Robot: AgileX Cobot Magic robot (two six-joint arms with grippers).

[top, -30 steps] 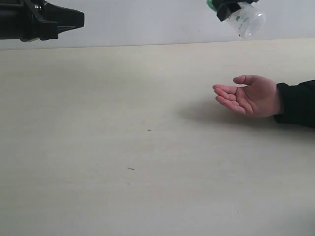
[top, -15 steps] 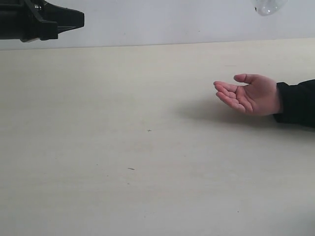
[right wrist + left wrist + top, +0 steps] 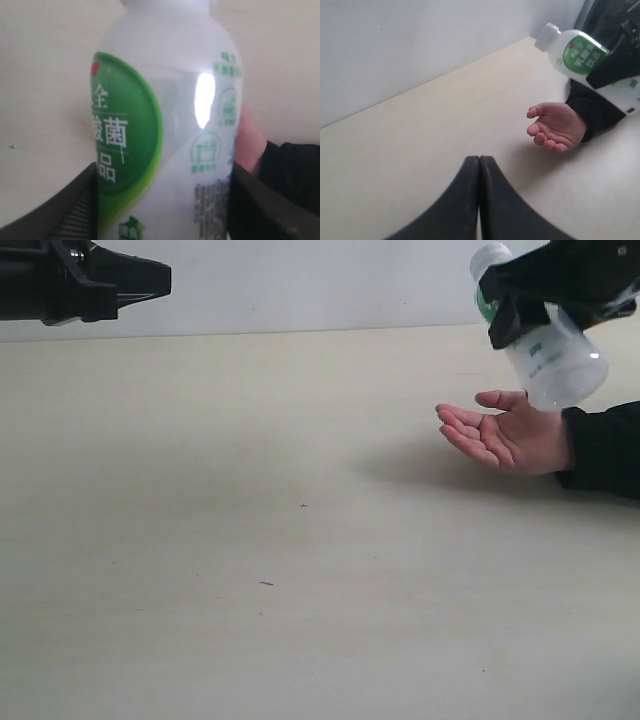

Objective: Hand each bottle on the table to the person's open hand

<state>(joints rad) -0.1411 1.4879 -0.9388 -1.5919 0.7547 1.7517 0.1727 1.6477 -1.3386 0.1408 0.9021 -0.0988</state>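
Note:
A white bottle with a green round mark (image 3: pixel 550 360) hangs tilted just above the person's open hand (image 3: pixel 505 435), its cap pointing up and left. My right gripper (image 3: pixel 520 312) is shut on its body. In the right wrist view the bottle (image 3: pixel 165 125) fills the space between both dark fingers (image 3: pixel 65 210), with the hand (image 3: pixel 250 140) behind it. The hand rests palm up on the table (image 3: pixel 250 540). My left gripper (image 3: pixel 160 280) hovers at the far upper left, shut and empty. From the left wrist, its tips (image 3: pixel 480 160) are pressed together, with the bottle (image 3: pixel 572 50) above the hand (image 3: pixel 557 125).
A black sleeve (image 3: pixel 605 450) runs from the wrist to the right edge of the table. A pale wall (image 3: pixel 300 285) stands behind the table's far edge. A few tiny dark specks (image 3: pixel 302 505) mark the tabletop.
The right gripper with the bottle rose almost out of the top of the frame, then came down and right to hang just above the palm. The left gripper and the hand stayed put.

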